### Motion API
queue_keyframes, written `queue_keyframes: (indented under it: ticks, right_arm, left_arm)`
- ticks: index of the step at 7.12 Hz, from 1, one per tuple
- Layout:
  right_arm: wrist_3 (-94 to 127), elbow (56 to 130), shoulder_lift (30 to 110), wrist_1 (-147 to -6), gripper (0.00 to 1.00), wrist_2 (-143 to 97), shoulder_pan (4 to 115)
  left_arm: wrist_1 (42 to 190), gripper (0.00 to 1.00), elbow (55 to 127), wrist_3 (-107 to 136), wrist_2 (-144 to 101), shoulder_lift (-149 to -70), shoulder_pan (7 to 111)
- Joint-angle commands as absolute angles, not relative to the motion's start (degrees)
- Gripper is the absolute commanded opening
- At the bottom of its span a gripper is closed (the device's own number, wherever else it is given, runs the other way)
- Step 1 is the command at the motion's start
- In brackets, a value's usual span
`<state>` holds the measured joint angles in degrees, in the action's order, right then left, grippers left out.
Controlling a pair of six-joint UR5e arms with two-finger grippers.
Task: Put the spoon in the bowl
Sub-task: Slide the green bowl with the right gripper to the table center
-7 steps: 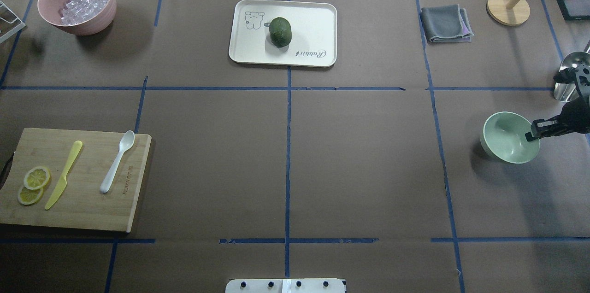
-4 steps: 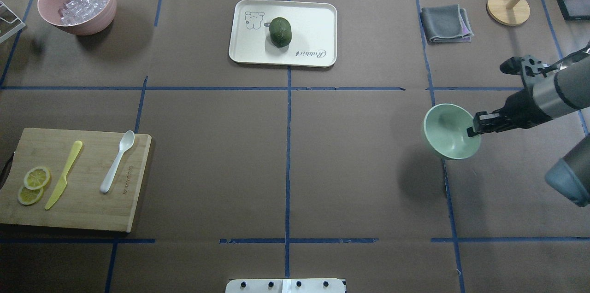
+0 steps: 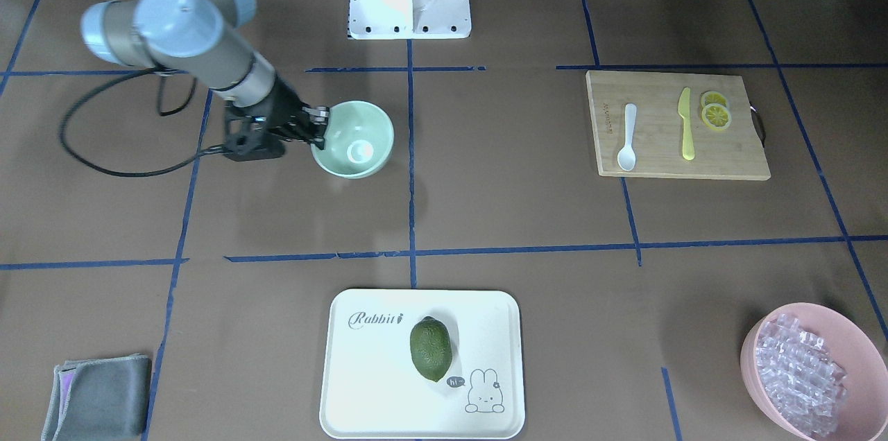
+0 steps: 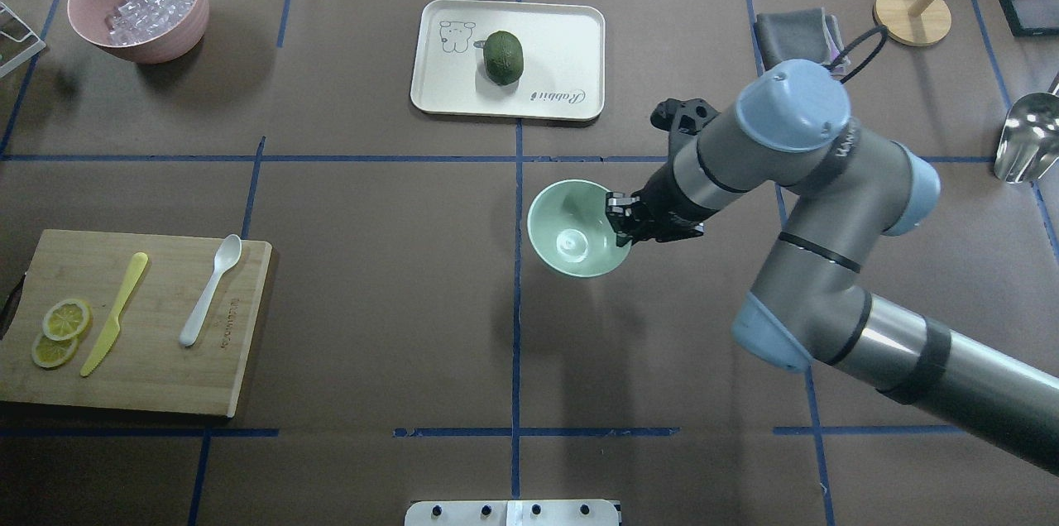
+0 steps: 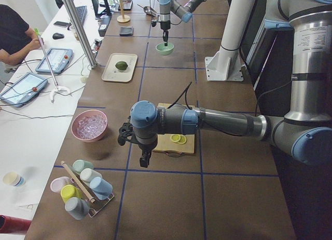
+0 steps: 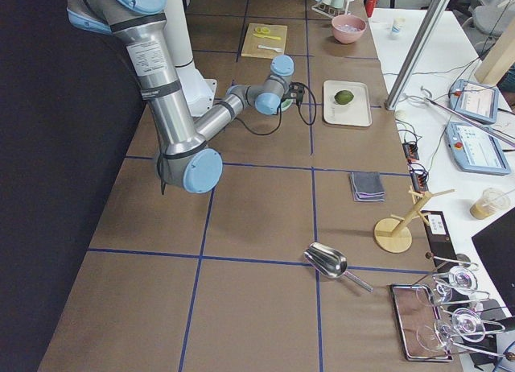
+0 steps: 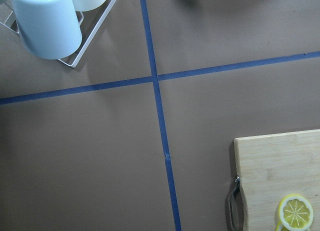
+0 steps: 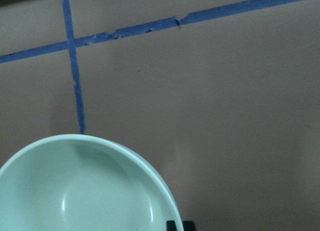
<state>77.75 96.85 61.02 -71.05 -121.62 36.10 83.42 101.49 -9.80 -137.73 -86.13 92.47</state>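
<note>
The white spoon (image 4: 211,290) lies on the wooden cutting board (image 4: 165,381) at the near left; it also shows in the front-facing view (image 3: 628,138). My right gripper (image 4: 619,228) is shut on the right rim of the mint-green bowl (image 4: 575,232) and holds it tilted near the table's middle line. The front-facing view shows the same gripper (image 3: 320,127) and the bowl (image 3: 354,143). The right wrist view shows the bowl (image 8: 75,191) empty. My left gripper (image 5: 143,159) shows only in the exterior left view, beside the board's handle end. I cannot tell whether it is open or shut.
A yellow-green knife (image 4: 116,315) and lemon slices (image 4: 62,332) share the board. A white tray (image 4: 563,30) with a green fruit stands at the back middle. A pink bowl (image 4: 136,5) of clear cubes is back left. A metal scoop (image 4: 1026,145) and wooden stand (image 4: 910,13) are far right.
My right arm has carried the mint-green bowl leftward, from the table's right edge to near the middle line. The spoon and board have not moved.
</note>
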Motion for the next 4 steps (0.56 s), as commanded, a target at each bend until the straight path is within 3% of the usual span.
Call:
queue_keyframes:
  ticks: [1,4]
  right_arm:
    - [82.78,91.16,54.94,-73.30,0.00,-115.95,33.84]
    - [85.77,87.63,52.12,-73.39,0.06,-112.24,32.35]
  left_arm:
    - [83.50,1.00,101.34,-9.67,-140.69,-85.78,92.46]
    - [83.58,1.00,101.69,-9.75,-141.15,-85.34,92.11]
